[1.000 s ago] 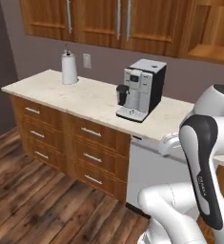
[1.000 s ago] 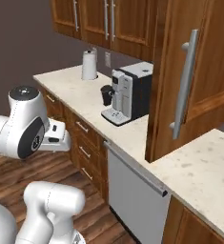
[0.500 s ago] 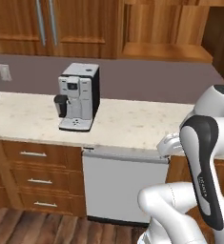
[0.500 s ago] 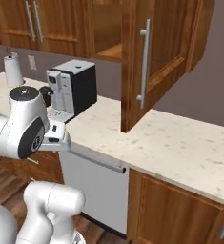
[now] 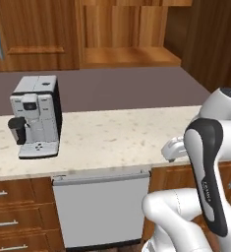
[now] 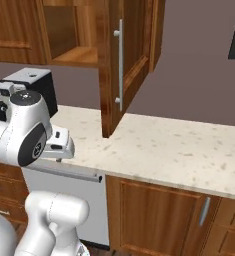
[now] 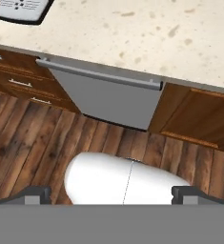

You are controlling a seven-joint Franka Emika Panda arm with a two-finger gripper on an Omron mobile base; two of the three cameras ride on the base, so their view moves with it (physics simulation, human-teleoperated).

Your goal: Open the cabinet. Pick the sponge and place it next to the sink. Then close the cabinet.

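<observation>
The cabinet [image 6: 79,35] hangs above the counter [image 6: 179,150] with its door [image 6: 124,60] swung wide toward me, the silver bar handle [image 6: 120,62] upright on it. From the left I see its bare lighter shelf [image 5: 129,56]; I can't spot the sponge. My gripper [image 7: 111,193] points down over the wood floor [image 7: 32,138] before the dishwasher [image 7: 104,93], its fingers spread wide with nothing between them. The coffee machine [image 5: 36,115] stands on the counter to the left.
</observation>
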